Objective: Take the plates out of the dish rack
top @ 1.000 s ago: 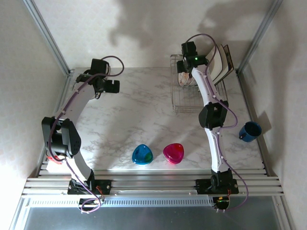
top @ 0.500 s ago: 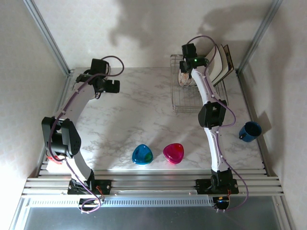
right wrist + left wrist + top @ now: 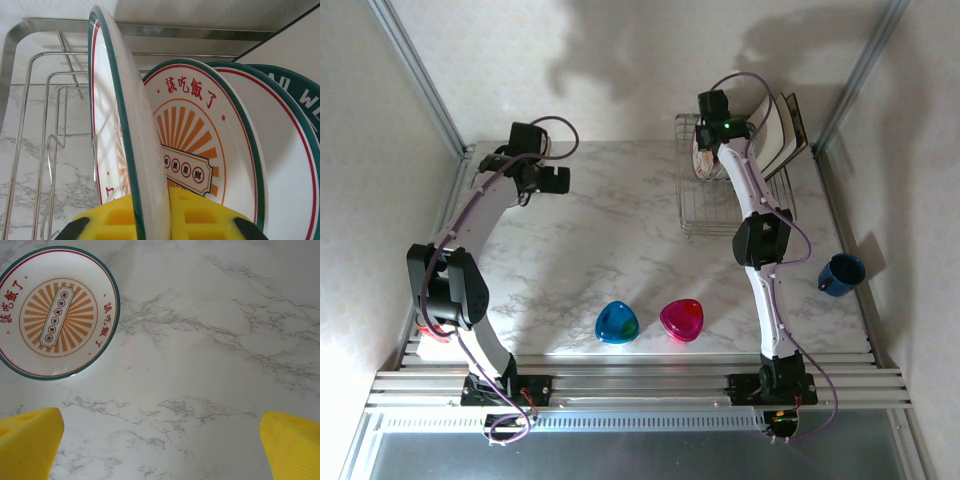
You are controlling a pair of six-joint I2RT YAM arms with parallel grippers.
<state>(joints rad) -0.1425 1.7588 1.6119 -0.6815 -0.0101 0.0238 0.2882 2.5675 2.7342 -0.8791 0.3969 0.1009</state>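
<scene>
Several round white plates with green rims and orange sunbursts stand on edge in the silver wire dish rack point(image 3: 710, 215). My right gripper point(image 3: 152, 215) is shut on the rim of the front plate point(image 3: 125, 150), one yellow pad point(image 3: 107, 220) on each face. A second plate point(image 3: 200, 140) and a third point(image 3: 280, 165) stand just behind it. From above, the right gripper point(image 3: 705, 150) is at the rack's far end, with larger square plates point(image 3: 782, 130) leaning behind. My left gripper point(image 3: 160, 445) hangs open over bare marble, with one round plate point(image 3: 55, 315) lying flat beside it.
A blue translucent dish point(image 3: 617, 323) and a pink one point(image 3: 681, 319) sit near the front edge. A blue mug point(image 3: 841, 274) stands at the right. The rack's wire bars point(image 3: 30, 125) run close to the left of the gripped plate. Metal frame posts flank the table.
The right gripper's jaws have closed on the front plate's rim while the arm stayed almost still at the rack. The left arm has not moved.
</scene>
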